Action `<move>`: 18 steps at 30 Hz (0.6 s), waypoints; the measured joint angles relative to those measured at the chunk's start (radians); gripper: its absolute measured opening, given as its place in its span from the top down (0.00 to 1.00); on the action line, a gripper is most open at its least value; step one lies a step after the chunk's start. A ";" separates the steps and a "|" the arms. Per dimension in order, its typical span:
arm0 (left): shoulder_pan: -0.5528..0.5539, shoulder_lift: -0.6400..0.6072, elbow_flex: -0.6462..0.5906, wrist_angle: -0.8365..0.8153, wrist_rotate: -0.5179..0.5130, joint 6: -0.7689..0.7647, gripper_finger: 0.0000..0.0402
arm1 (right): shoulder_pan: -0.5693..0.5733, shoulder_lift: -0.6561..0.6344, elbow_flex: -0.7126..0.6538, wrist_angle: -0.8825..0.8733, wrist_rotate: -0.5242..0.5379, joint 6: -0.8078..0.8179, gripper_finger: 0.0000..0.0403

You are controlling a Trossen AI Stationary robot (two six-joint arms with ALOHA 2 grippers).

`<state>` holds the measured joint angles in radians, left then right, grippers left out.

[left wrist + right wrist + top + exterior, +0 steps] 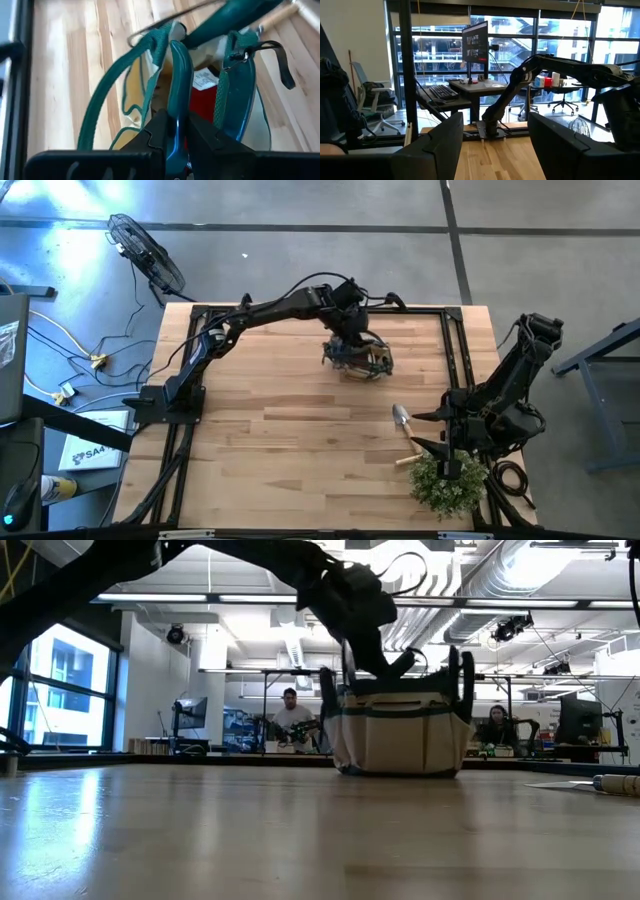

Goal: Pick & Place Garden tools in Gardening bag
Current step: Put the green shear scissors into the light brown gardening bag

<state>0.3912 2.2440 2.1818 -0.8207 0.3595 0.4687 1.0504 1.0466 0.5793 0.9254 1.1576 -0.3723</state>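
The left claw was shut tight on a smooth, hard teal shears handle above the soft bag. The right claw waited open, holding nothing.

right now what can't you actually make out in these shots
- Contents of the gardening bag: high view, the left claw and arm cover the mouth; the left wrist view shows only a red patch and a teal handle the claw is shut on.
- Trowel: low view, cut off by the right edge.
- Right claw: open, empty; low view, out of frame.
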 joint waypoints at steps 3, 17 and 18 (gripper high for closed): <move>0.001 -0.001 0.000 -0.038 -0.004 0.016 0.91 | 0.000 0.000 0.000 -0.003 0.000 0.005 0.47; -0.021 -0.001 0.000 -0.144 0.011 0.162 0.91 | 0.000 0.000 0.000 -0.004 0.023 0.006 0.47; -0.026 -0.001 0.000 -0.148 0.011 0.171 0.91 | 0.000 0.000 0.000 -0.004 0.023 0.006 0.47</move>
<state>0.3656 2.2429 2.1818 -0.9688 0.3706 0.6400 1.0504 1.0466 0.5793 0.9212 1.1801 -0.3664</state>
